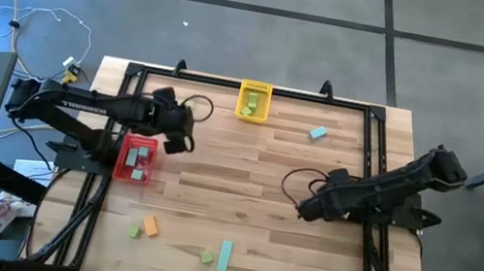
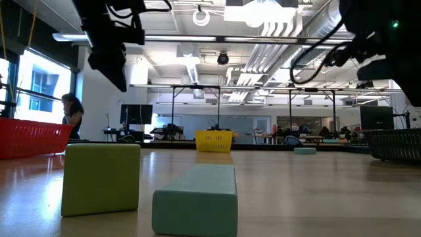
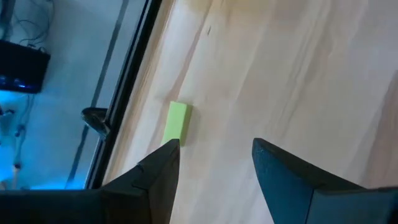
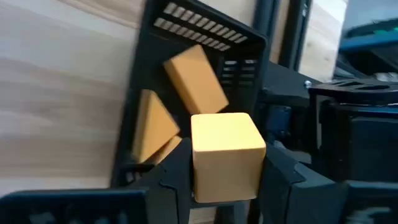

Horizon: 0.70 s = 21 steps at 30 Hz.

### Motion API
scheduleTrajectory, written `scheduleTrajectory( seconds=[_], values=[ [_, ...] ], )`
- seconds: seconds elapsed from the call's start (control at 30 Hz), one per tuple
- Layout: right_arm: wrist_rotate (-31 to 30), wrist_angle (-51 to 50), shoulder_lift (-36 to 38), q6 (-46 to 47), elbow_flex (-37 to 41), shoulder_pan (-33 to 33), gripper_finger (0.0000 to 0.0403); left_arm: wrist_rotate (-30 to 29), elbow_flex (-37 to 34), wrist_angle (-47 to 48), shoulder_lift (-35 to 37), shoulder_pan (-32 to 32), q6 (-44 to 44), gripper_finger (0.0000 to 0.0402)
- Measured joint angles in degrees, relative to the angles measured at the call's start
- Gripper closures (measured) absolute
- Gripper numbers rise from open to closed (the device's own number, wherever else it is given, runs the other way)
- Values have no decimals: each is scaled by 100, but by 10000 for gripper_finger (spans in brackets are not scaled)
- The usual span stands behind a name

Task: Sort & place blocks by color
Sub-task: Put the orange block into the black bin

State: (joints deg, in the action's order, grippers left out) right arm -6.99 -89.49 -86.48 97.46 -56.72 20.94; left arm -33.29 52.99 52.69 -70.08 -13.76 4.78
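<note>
My right gripper (image 4: 227,163) is shut on an orange cube (image 4: 225,149) above a black bin (image 4: 186,37) that holds at least three orange blocks (image 4: 194,78). In the high view this gripper (image 1: 307,208) is at the table's right; the arm hides the bin. My left gripper (image 3: 214,149) is open over bare wood, with a light green block (image 3: 177,122) lying just beyond its fingertips by the table's frame. In the high view it (image 1: 181,137) hovers beside the red bin (image 1: 137,158). A yellow bin (image 1: 254,100) at the far edge holds green blocks. My right gripper pinches the orange cube by two opposite sides (image 4: 198,171) between its two fingers. The fingers slant downward. The cube is lifted clear, over the black bin's open top, its upper face toward the camera.
A teal block (image 1: 318,133) lies at the far right. Near the front edge lie a green cube (image 1: 134,231), an orange block (image 1: 150,227), another green cube (image 1: 207,258) and a teal bar (image 1: 224,256). Free wood lies in the table's middle.
</note>
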Motion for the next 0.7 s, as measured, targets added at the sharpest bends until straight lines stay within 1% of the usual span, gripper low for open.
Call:
scheduleTrajectory(
  seconds=[0.2, 0.4, 0.6, 0.7],
  values=[
    [159, 202, 0, -347, 299, -355, 293, 638, 0, -459, 0, -670, -586, 215],
    [190, 586, 0, -813, 473, -694, 289, 931, 0, -697, 0, -1324, -923, 215],
    [270, 921, 0, -1392, 515, -959, 231, 1447, 0, -793, -9, -2048, -1015, 215],
    [237, 915, 0, -1507, 515, -1017, 211, 1775, 0, -883, -103, -2402, -1144, 215]
  ],
)
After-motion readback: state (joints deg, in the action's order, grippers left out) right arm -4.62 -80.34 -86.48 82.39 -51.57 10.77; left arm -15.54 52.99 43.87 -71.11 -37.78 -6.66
